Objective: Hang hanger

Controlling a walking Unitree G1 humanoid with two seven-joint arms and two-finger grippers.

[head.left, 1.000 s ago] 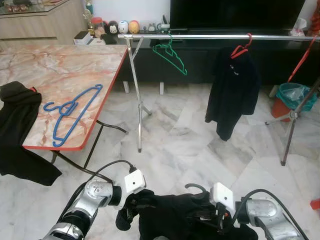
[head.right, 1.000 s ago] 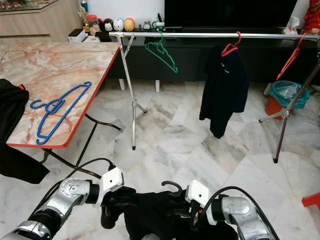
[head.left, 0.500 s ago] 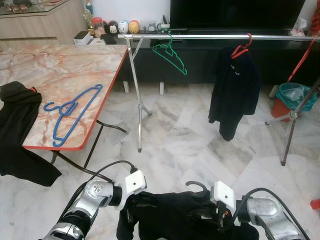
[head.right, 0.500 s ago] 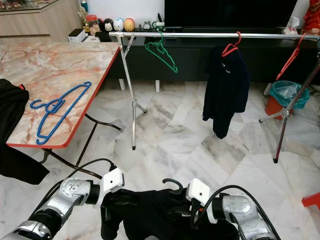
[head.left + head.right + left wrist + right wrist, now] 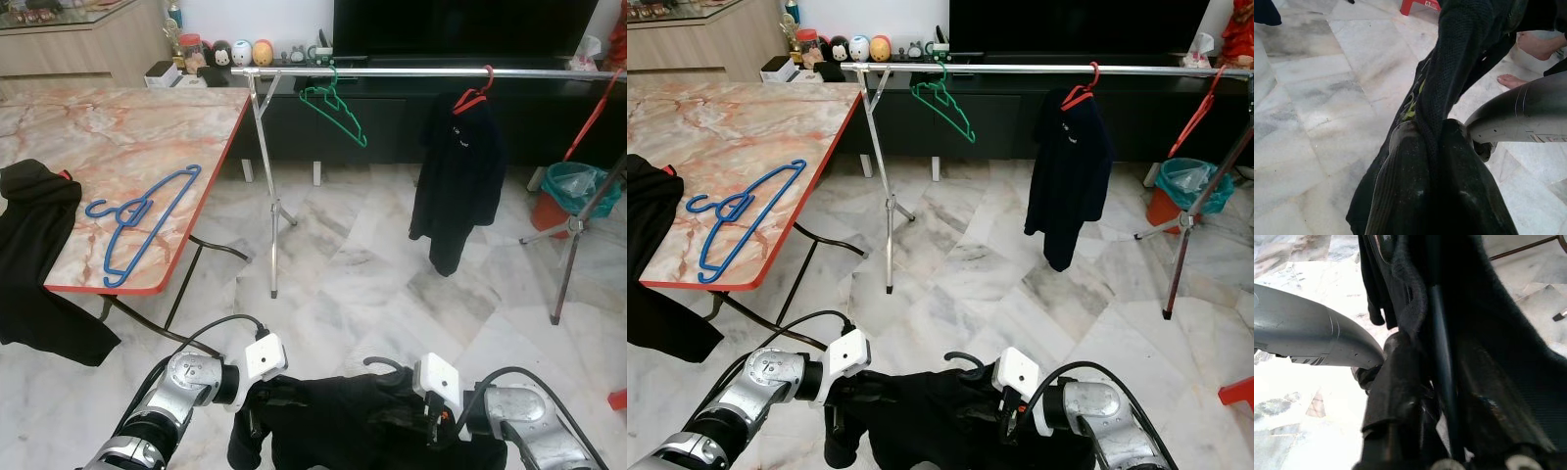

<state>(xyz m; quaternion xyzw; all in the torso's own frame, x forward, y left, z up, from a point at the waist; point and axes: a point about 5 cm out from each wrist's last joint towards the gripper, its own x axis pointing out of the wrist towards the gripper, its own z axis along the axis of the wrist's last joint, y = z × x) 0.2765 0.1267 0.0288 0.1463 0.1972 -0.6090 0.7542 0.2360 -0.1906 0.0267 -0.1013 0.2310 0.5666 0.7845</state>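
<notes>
A black garment [image 5: 333, 421] on a black hanger, whose hook [image 5: 384, 364] sticks up, hangs low in front of me between both grippers. My left gripper [image 5: 1431, 128] is shut on a fold of the garment's left side. On the garment's right side, my right gripper [image 5: 1435, 347] is shut on the hanger's bar with cloth around it. Ahead stands a silver clothes rail [image 5: 421, 72] carrying an empty green hanger [image 5: 335, 110] and a black shirt [image 5: 458, 176] on a red hanger.
A marble-topped table [image 5: 108, 137] at left holds a blue hanger [image 5: 137, 220] and dark clothing [image 5: 34, 245]. A teal bin [image 5: 578, 191] stands by the rail's right legs. A person's bare feet [image 5: 1511, 81] and a red stool [image 5: 1420, 5] are near. Open marble floor lies before the rail.
The garment's left side, bunched a second ago, now hangs down longer from my left gripper. The black shirt on the rail has swung slightly.
</notes>
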